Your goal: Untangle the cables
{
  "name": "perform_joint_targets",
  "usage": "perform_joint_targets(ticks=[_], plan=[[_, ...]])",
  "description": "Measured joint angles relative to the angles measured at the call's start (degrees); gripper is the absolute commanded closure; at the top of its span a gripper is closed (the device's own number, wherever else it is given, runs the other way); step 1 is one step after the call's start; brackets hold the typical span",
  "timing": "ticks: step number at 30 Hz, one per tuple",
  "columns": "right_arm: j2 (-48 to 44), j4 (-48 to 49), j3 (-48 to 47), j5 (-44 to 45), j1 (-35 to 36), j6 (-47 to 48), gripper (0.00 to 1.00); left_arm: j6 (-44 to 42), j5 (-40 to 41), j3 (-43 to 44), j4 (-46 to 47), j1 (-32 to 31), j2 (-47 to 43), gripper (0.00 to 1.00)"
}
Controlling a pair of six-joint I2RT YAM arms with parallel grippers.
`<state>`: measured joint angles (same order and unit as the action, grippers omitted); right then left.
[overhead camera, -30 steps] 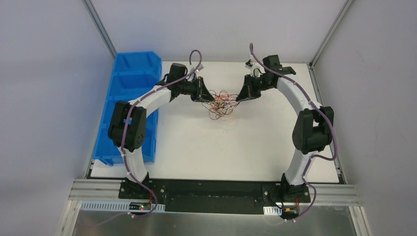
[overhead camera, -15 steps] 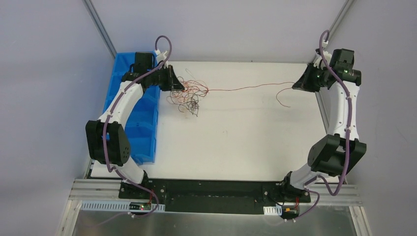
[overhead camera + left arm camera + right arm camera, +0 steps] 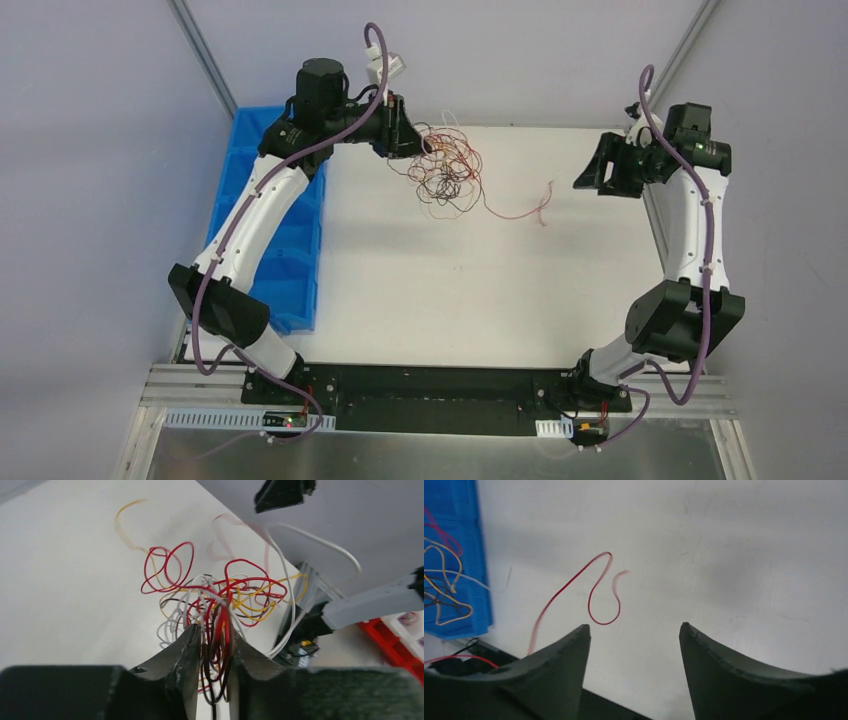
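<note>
Mid-separation: left gripper (image 3: pixel 212 630) clamps the cables (image 3: pixel 448 172) aloft, right gripper (image 3: pixel 634 630) gapes empty, one red wire (image 3: pixel 530 208) trails loose; next likely needs right pinching that thin strand.

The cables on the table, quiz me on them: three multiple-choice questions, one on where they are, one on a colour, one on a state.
1. Where is the bunch of cables?
A. In a blue bin
B. Clamped in the left jaws, above the far side of the table
C. In the right jaws

2. What colour is the single wire trailing from the bunch toward the right arm?
A. Red
B. Green
C. Blue

3. How do the right jaws stand?
A. Shut on a wire
B. Open, holding nothing
C. Shut, empty

Answers:
1. B: the left wrist view shows wires pinched between the jaws.
2. A: the right wrist view shows it red.
3. B: there is a wide gap between them with only tabletop behind.
</note>
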<state>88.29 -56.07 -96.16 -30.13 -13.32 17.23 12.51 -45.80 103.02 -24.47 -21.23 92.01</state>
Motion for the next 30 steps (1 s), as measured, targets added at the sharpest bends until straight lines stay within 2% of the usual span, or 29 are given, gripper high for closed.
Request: perform_joint_targets(ticks=[1, 3, 5, 10, 13, 18, 24, 26, 27, 28, 30], plan=[[0.33, -1.44, 0.00, -1.22, 0.46, 1.09, 0.01, -0.24, -0.66, 0.44, 0.61, -0.96, -0.15, 0.51], [0.68, -2.67, 0.59, -3.39, 1.81, 2.86, 0.01, -0.66, -2.34, -0.68, 1.46, -2.27, -0.39, 0.45], [0.55, -3.21, 1.77, -5.01, 3.37, 4.61, 0.01, -2.27, -3.91, -6.14, 2.73, -2.82, -0.85, 0.38], [0.52, -4.46, 4.79, -6.32, 6.34, 7.78, 0.05, -6.78, -2.91, -25.81, -0.04, 0.87, 0.98, 0.31], [0.87, -3.93, 9.25, -6.34, 8.33, 7.98, 0.08, -9.31, 0.76, -31.65, -2.54, 2.71, 2.25, 0.29], [5.57, 0.87, 16.70, -5.81, 16.04, 5.68, 0.16, -11.08, 3.06, -29.77, -0.66, -0.26, 4.42, 0.26], [16.17, 9.77, 17.07, -5.99, 23.41, -0.81, 0.20, -9.55, 4.31, -21.40, 4.70, -3.87, 15.78, 0.25], [18.99, 12.22, 17.05, -6.19, 24.87, -3.06, 0.25, -8.02, 4.50, -19.80, 6.08, -4.76, 19.69, 0.27], [20.24, 13.42, 17.05, -6.25, 25.64, -4.02, 0.33, -6.99, 4.52, -19.08, 6.71, -5.22, 21.84, 0.31], [21.20, 14.45, 17.07, -6.32, 26.45, -4.98, 0.41, -5.90, 4.50, -18.67, 7.43, -5.75, 23.65, 0.39], [22.25, 15.93, 17.11, -6.40, 27.96, -6.16, 0.57, -4.09, 4.35, -18.51, 8.13, -6.64, 26.49, 0.67]])
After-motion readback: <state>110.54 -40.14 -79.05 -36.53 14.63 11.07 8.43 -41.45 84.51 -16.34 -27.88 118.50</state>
